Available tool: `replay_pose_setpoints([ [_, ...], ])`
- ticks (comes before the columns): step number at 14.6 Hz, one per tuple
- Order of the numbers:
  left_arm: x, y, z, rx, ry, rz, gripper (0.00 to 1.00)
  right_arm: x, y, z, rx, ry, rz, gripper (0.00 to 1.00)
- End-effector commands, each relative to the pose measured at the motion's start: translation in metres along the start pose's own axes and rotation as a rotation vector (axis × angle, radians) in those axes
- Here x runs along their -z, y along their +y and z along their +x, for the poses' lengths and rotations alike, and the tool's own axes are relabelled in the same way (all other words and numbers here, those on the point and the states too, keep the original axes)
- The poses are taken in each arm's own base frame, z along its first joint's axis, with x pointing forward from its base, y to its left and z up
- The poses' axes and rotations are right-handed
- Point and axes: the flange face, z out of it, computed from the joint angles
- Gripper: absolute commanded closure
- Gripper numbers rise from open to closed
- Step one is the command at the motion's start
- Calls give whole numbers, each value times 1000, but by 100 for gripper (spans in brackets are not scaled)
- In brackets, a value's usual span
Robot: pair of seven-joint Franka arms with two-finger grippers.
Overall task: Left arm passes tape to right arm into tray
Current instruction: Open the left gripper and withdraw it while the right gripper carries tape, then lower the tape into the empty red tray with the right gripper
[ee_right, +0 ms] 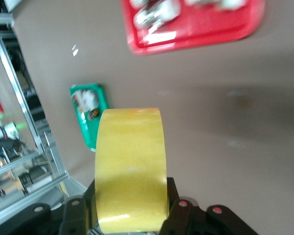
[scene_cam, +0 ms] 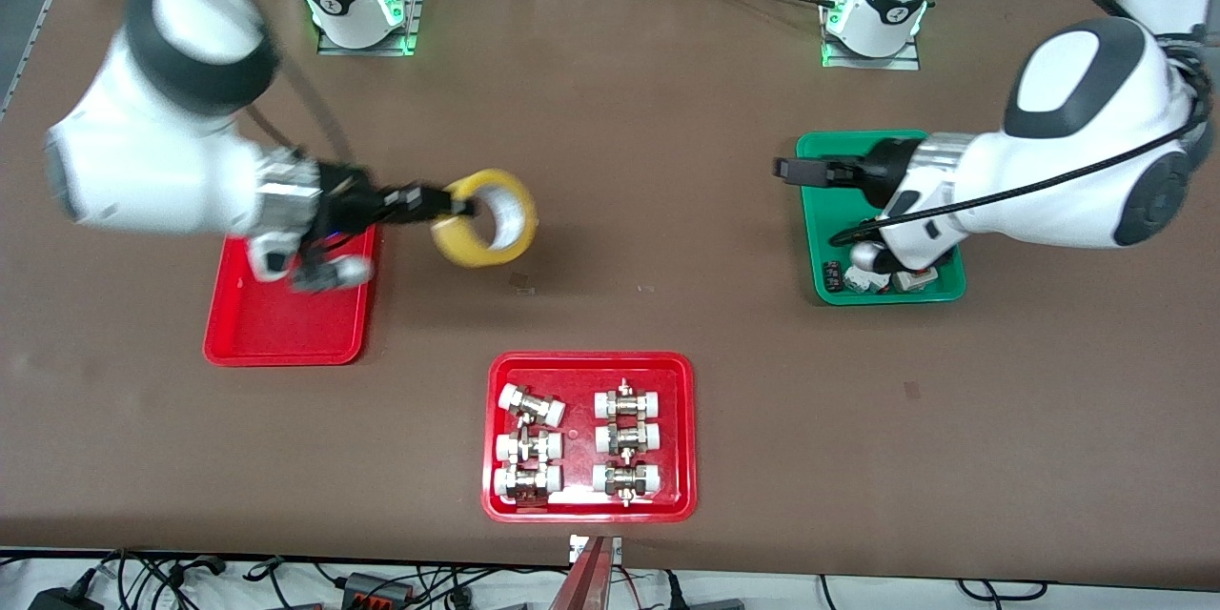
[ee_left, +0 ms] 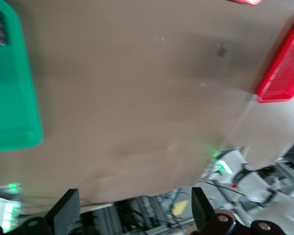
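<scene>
The tape (scene_cam: 484, 218), a yellow roll with a white core, is hanging in the air, clamped by its wall in the right gripper (scene_cam: 456, 202), over bare table just beside the plain red tray (scene_cam: 286, 324). In the right wrist view the roll (ee_right: 131, 169) is filling the space between the black fingers (ee_right: 73, 215), which are pressing on it from both sides. The right arm (scene_cam: 162, 152) is reaching out over the plain red tray, which is lying toward the right arm's end of the table and is carrying nothing visible on its bare floor. The left gripper (scene_cam: 783, 169) is moving over the edge of the green tray (scene_cam: 820, 238), its fingers (ee_left: 66, 213) standing apart with nothing between them, as the left wrist view is showing. The left arm (scene_cam: 1077, 152) is moving above that green tray, which is holding a few small items at the end nearer to the front camera. A second red tray (scene_cam: 496, 438), nearer to the front camera and midway along the table, is carrying six metal fittings (scene_cam: 626, 441) with white caps, arranged in two columns.
</scene>
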Motion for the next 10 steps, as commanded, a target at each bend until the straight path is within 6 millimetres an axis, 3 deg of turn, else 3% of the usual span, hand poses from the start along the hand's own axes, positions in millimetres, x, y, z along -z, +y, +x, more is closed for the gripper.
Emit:
replay_pose_setpoints([
  [1,16,-22,-6,-79,73,158,0,45,103,35,-39,16,-4,61],
  [4,44,-55,-10,-197,130,277,0,69,233,57,-58,4,44,61],
  [6,68,-71,-29,-262,140,320,0,76,306,57,-34,-16,93,61],
  [7,82,-90,-31,-250,158,327,0,73,330,55,-33,-40,118,61],
  [10,114,-109,-57,-287,246,375,0,61,375,50,-16,-79,111,61],
])
